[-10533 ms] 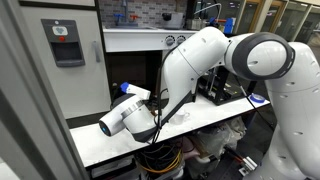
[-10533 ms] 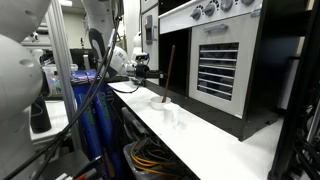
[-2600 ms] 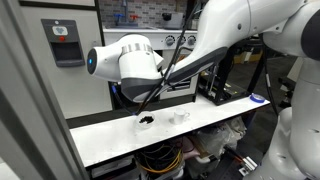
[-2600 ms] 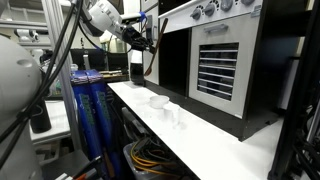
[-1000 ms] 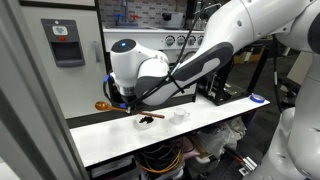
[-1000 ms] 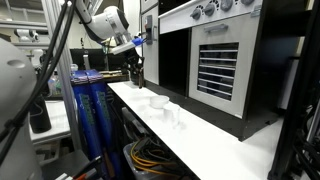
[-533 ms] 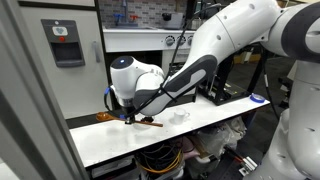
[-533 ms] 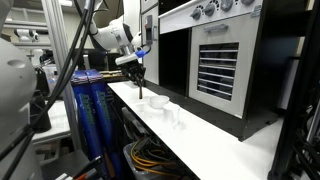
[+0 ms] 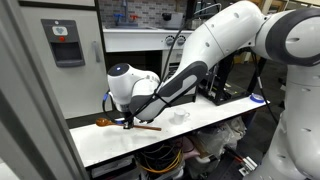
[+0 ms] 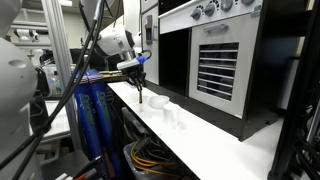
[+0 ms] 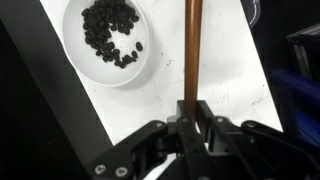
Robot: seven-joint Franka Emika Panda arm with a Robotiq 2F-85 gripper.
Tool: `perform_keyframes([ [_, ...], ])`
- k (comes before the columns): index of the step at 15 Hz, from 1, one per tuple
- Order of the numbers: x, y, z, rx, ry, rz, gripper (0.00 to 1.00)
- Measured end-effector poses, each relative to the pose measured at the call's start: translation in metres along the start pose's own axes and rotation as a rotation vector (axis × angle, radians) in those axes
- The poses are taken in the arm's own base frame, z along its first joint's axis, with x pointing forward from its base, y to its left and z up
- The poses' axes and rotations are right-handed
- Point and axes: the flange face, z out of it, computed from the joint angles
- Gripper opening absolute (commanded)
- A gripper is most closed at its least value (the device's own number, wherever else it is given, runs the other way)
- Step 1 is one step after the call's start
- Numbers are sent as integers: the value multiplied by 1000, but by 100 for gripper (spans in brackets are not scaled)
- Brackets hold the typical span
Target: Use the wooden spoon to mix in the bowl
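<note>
In the wrist view the bowl (image 11: 110,40) is pale and round with dark bits inside, and it sits at the upper left on the white table (image 11: 235,70). My gripper (image 11: 192,112) is shut on the thin brown handle of the wooden spoon (image 11: 192,45), which runs straight up out of the frame to the right of the bowl, outside it. In an exterior view the gripper (image 9: 127,121) is low over the table and the spoon (image 9: 103,122) lies nearly level, its oval head to the left. The arm hides the bowl there.
A plain small cup (image 9: 180,115) stands further along the table (image 9: 110,148). The table's edge (image 11: 75,95) runs diagonally close beside the bowl. A grey-fronted oven-like cabinet (image 10: 215,60) borders the table's far side, and blue containers (image 10: 95,110) stand beside its near side.
The arm has come down toward the table with the spoon still gripped. The spoon has gone from standing upright in the bowl to just over the tabletop.
</note>
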Motion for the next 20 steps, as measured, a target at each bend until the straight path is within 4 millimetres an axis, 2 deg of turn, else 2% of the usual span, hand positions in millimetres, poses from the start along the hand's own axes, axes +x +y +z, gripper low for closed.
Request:
perform_keyframes([
  [12,26,-5,46,33,-26,-57,3],
  [13,28,-5,47,34,-26,-64,38],
  [15,31,-6,49,36,-22,-78,46],
  [20,37,-7,46,41,-11,-124,81],
])
